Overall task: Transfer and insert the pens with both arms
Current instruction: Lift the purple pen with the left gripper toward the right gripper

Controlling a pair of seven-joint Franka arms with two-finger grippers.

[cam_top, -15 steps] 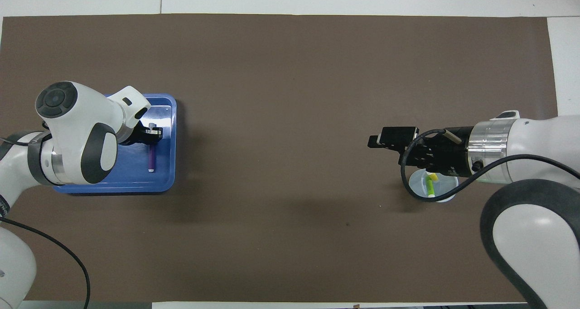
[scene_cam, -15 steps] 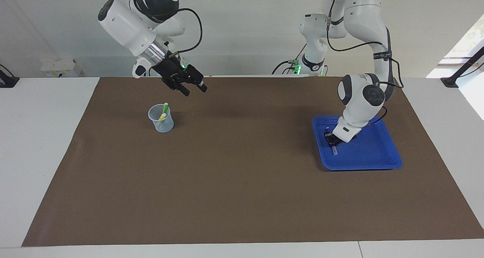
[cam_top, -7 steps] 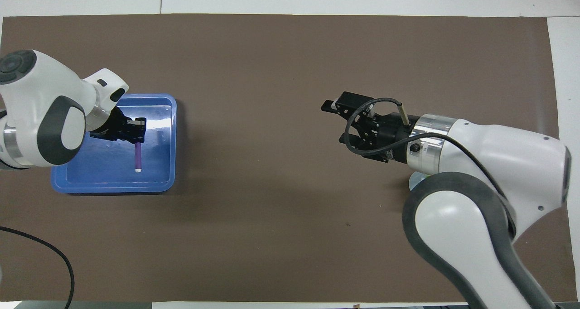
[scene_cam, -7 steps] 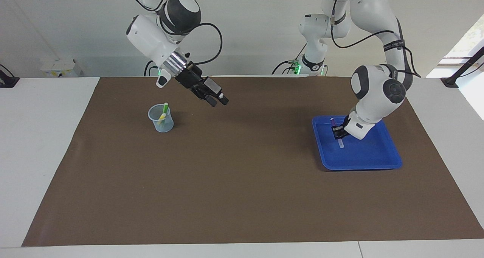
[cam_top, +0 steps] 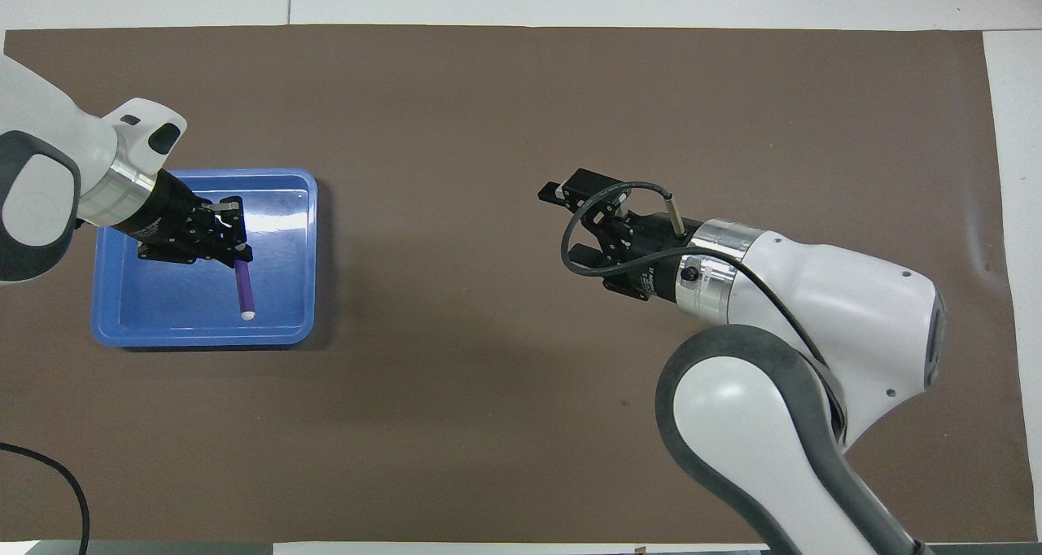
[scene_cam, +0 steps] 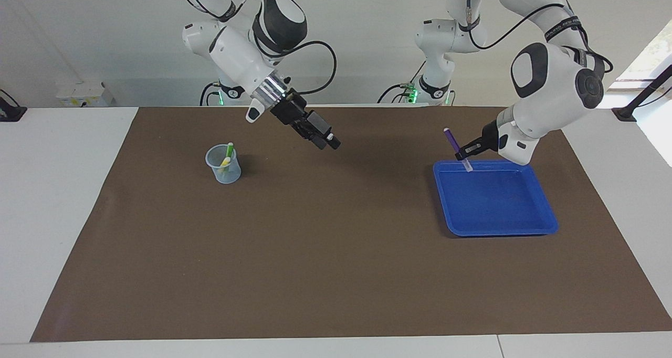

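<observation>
Left gripper [scene_cam: 464, 153] is clamped on the purple pen [scene_cam: 451, 139], holding it in the air over the blue tray [scene_cam: 525, 211], tilted with the whitish cap end down. Right gripper [scene_cam: 329, 143] is up over the bare brown mat [scene_cam: 325, 253] toward the table's middle, fingers spread and carrying nothing. Green pen [scene_cam: 229, 149] and yellow pen [scene_cam: 225, 162] stand in the clear plastic cup [scene_cam: 224, 173] at the right arm's end.
</observation>
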